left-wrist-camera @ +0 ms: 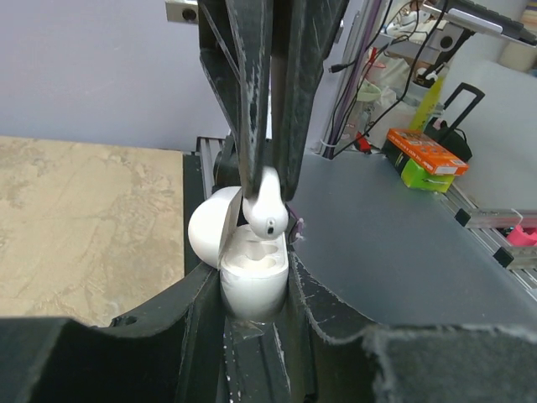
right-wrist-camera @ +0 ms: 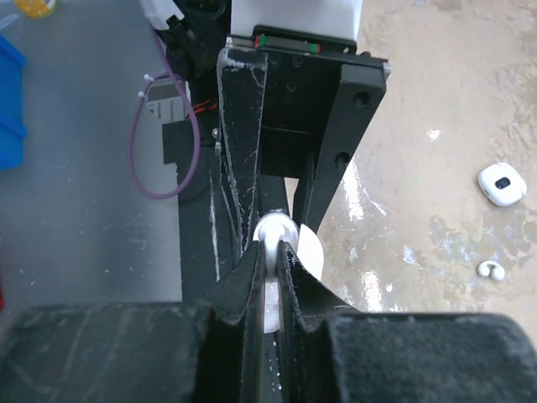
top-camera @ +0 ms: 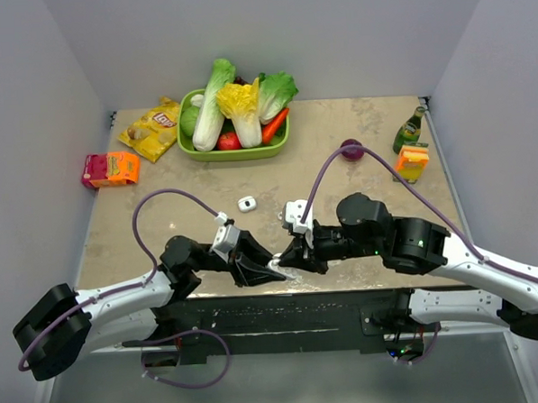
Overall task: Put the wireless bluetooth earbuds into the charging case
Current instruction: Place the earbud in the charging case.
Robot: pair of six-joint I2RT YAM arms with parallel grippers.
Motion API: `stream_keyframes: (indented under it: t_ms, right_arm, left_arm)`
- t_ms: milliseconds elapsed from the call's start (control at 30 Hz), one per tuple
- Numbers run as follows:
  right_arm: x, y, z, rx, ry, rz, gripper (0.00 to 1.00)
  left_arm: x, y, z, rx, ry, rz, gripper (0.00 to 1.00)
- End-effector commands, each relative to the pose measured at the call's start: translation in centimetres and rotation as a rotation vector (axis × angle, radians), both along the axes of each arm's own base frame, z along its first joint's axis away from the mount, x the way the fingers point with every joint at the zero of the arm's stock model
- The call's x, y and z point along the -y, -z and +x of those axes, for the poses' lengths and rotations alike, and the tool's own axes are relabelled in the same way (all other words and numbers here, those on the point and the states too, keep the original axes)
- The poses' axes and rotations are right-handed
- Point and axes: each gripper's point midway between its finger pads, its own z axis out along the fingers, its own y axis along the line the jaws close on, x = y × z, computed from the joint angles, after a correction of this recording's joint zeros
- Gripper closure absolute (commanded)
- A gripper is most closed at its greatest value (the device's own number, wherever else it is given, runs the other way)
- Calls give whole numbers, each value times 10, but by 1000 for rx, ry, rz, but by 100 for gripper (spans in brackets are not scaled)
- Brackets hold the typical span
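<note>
Earbud [left-wrist-camera: 267, 210] sits pinched in right gripper [right-wrist-camera: 270, 252], tip perhaps touching open case [left-wrist-camera: 252, 285].

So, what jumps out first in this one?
Both hands meet at the near edge of the table: the left hand grips the open charging case while the right hand holds an earbud at its mouth. Behind them, a green basket of vegetables stands out at the far side.

I work in a robotics lab, inside a staged test cell. Plain grey walls [top-camera: 62, 50] box in the beige table [top-camera: 364, 124] under my jaws. Vegetables [top-camera: 212, 105] fill a green bowl [top-camera: 235, 153] well beyond them. Aluminium rails [left-wrist-camera: 491, 219] and tangled cables [left-wrist-camera: 361, 84] lie off the table's edge.
</note>
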Motion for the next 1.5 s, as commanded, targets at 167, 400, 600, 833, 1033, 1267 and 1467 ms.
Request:
stream_keyframes:
  t_ms: [167,400,600,833,1033,1267,1467]
  right_arm:
    - [-1,9,-6,2,-20,-9,100]
    - [-3,11,-1,3,9,-6,100]
    - [-5,15,4,1,36,-11,100]
    - [-7,15,4,-26,57,-1,97]
    - [-4,-1,12,-25,122,50,63]
    - [18,-64,29,31,273,249,56]
    - [69,-88,76,87,655,412,51]
  left_arm:
    - [2,-30,0,76,8,-80,100]
    - [1,-33,-1,77,4,-94,100]
    - [-1,-35,-2,75,4,-111,100]
    - [-2,-36,0,75,-15,-131,100]
    - [-2,-35,2,75,-26,-132,100]
    - [-3,-26,4,59,-46,-120,100]
    - [-9,-20,4,45,-78,-133,100]
